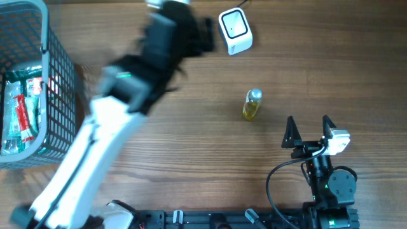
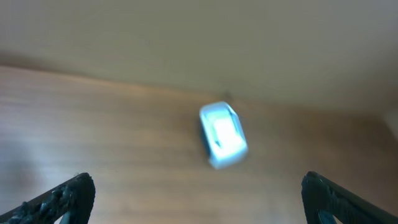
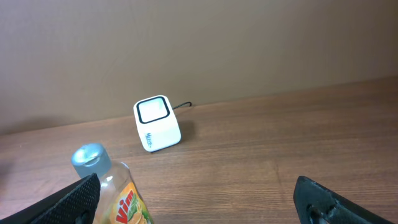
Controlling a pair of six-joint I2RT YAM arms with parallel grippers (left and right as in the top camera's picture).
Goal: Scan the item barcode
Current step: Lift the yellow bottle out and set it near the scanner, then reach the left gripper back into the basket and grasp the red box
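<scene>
A small bottle [image 1: 252, 105] of yellow liquid with a grey cap stands upright on the wooden table; in the right wrist view the bottle [image 3: 115, 190] shows a "Vim" label at the lower left, and no barcode shows. The white barcode scanner [image 1: 235, 30] sits at the back of the table, also seen as a scanner [image 3: 157, 123] and a blurred scanner [image 2: 222, 135]. My left gripper [image 1: 208, 35] is blurred, just left of the scanner, open and empty [image 2: 199, 199]. My right gripper [image 1: 310, 132] stands open and empty to the bottle's right [image 3: 208, 202].
A grey wire basket [image 1: 44, 38] holding several packaged items stands at the left edge of the table. The scanner's cable runs off toward the back wall. The left arm [image 1: 95, 140] stretches diagonally across the left half of the table.
</scene>
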